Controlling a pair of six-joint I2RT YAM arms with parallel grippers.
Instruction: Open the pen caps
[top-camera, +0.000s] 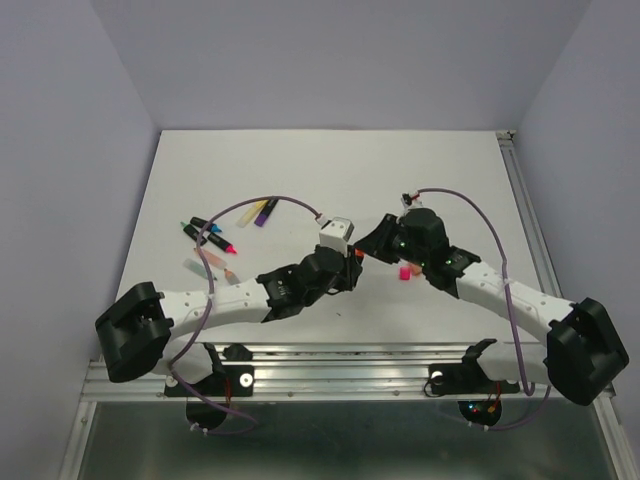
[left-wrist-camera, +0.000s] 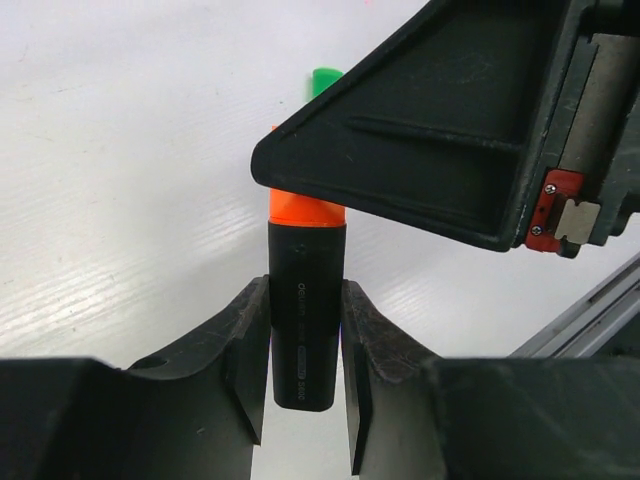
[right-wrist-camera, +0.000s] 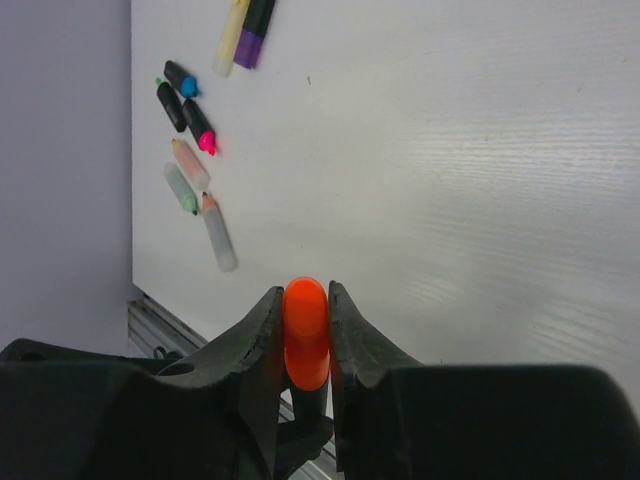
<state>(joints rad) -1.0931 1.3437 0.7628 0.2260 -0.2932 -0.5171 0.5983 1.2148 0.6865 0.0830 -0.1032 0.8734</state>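
Note:
Above the table's middle, my left gripper (left-wrist-camera: 305, 300) is shut on a black pen body (left-wrist-camera: 305, 340). Its orange pen cap (left-wrist-camera: 305, 212) points away from the left wrist camera. My right gripper (right-wrist-camera: 305, 300) is shut on that same orange cap (right-wrist-camera: 306, 335), meeting the left gripper (top-camera: 345, 268) end to end. The cap sits tight against the black body. The right gripper (top-camera: 378, 243) hides most of the cap in the top view. A loose pink cap (top-camera: 405, 272) lies on the table beside the right arm, and a green cap (left-wrist-camera: 325, 80) lies beyond the held pen.
Several uncapped pens lie at the table's left: black ones with pink and blue tips (top-camera: 212, 236), and pale ones (top-camera: 215, 266), near a capped yellow and purple pair (top-camera: 261, 212). A purple cable loops over them. A metal rail (top-camera: 330, 352) runs along the near edge.

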